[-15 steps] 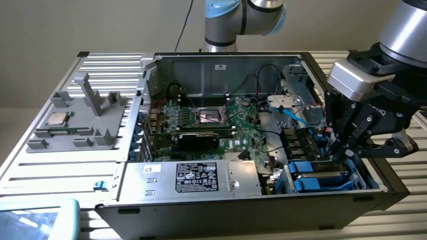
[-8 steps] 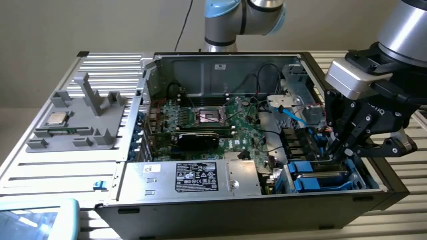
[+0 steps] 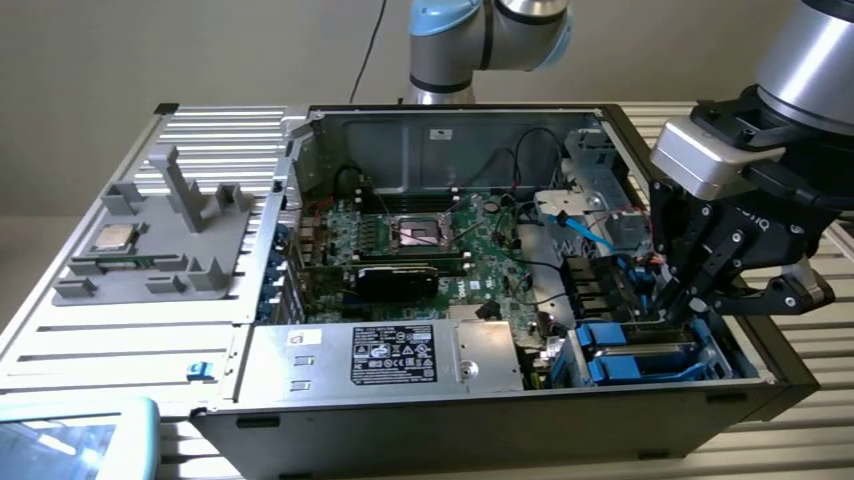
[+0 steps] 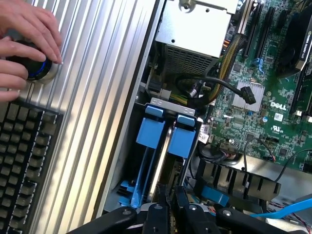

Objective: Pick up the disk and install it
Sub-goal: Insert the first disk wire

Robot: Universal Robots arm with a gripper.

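The disk (image 4: 148, 146) stands on edge, nearly down in the slot (image 4: 173, 103) at a corner of the computer case (image 3: 400, 150), with the end effector (image 4: 169, 210) clenched on it, so it looks picked up and almost in, not yet let go.

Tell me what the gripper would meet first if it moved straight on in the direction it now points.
Most likely the blue-framed disk standing on edge in the drive bay: the gripper points along it, right at its near end. Depth is unclear, so contact cannot be judged.
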